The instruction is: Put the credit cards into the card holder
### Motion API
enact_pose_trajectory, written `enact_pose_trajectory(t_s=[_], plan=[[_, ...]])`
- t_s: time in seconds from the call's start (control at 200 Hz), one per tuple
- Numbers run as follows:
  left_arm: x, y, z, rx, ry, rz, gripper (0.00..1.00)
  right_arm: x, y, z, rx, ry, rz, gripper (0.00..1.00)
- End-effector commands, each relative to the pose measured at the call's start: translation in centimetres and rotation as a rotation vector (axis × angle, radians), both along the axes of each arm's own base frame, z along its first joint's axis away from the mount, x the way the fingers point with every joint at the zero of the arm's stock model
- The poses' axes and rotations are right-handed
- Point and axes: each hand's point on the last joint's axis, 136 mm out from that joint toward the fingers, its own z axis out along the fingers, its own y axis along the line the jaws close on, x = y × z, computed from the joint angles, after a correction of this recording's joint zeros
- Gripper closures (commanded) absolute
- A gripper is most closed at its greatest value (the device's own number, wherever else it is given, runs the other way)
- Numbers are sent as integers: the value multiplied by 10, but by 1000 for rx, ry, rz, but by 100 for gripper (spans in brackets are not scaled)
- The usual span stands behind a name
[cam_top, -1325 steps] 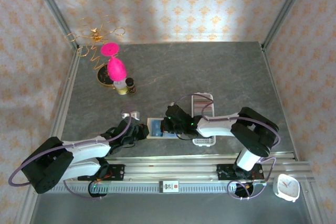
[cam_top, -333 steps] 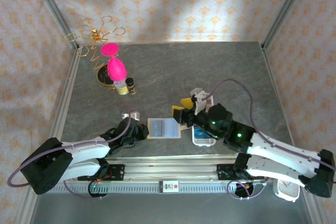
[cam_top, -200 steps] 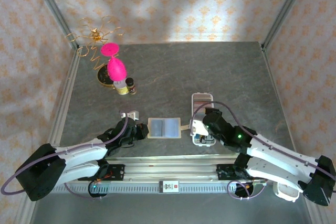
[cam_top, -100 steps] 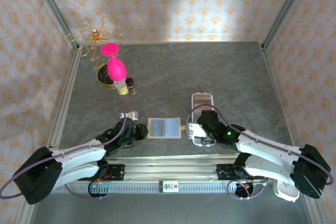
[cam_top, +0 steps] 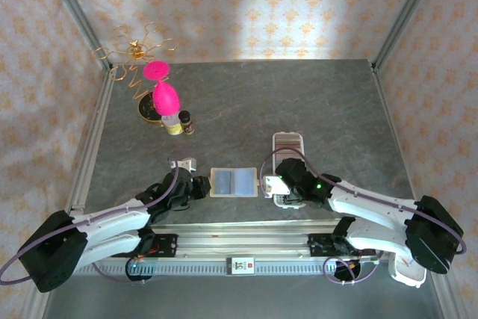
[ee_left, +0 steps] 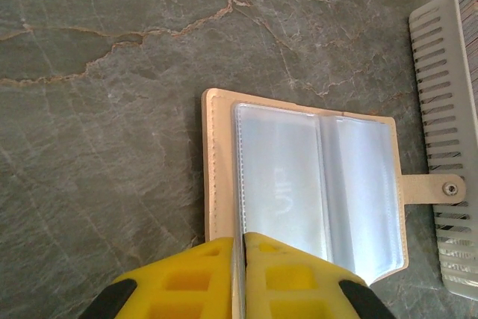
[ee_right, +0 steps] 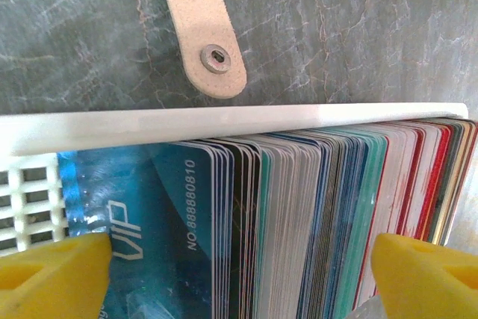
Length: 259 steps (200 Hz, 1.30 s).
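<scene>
The tan card holder [cam_top: 234, 182] lies open on the table, its clear sleeves [ee_left: 299, 184] facing up and its snap tab [ee_right: 209, 35] pointing toward the tray. My left gripper [ee_left: 243, 259] is shut on the near edge of the card holder's clear sleeve, at the holder's left side [cam_top: 202, 184]. The credit cards [ee_right: 299, 214] stand packed on edge in a white tray [ee_right: 224, 121], with a blue VIP card [ee_right: 142, 222] at the front. My right gripper [ee_right: 239, 274] is open, one yellow fingertip [ee_right: 56, 270] at each end of the card stack.
The white tray [cam_top: 288, 137] sits just right of the holder. Pink ornaments [cam_top: 163, 91], a gold wire piece [cam_top: 138, 46] and small bottles [cam_top: 179, 122] stand at the back left. A white clock [cam_top: 407, 267] sits near the front right by the metal rail [cam_top: 239, 240].
My right arm left the holder, swung back over the tray and came down onto the card stack, its jaws now wide open. My left gripper kept its pinch on the holder.
</scene>
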Motion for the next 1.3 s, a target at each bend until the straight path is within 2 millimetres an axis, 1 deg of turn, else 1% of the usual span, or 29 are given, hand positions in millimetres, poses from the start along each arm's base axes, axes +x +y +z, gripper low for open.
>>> enact_pose_trajectory(t_s=[0.0,0.05,0.145,0.27,0.355,0.501,0.551,0.606,0.786,0.831,1.161,1.196,1.291], plan=[[-4,3,-5,19,6,1,88,8,2,14,22,-51,-17,14],[-4,3,-5,19,8,-1,88,8,1,16,25,-55,-22,16],[-4,3,-5,18,9,1,88,8,1,18,32,-62,-22,23],[-4,2,-4,14,9,1,88,6,1,17,36,-54,-16,29],[-3,2,-3,14,10,1,88,5,1,16,41,-49,-10,37],[-3,2,-2,15,7,2,88,1,2,15,44,-34,-3,46],[-2,1,-2,14,7,1,89,0,2,14,45,-30,0,47],[-2,1,-1,14,7,1,89,0,1,14,44,-28,3,50],[-1,0,-1,16,7,-1,89,-3,0,12,41,-19,4,52],[-1,0,-1,15,7,-1,89,-3,0,11,40,-18,4,54],[-2,0,-2,14,10,-2,89,-5,-3,9,31,-10,2,60],[-2,0,-2,14,10,-2,90,-5,-3,8,30,-10,1,62],[-2,0,-1,13,9,-2,90,-5,-3,8,29,-7,0,64]])
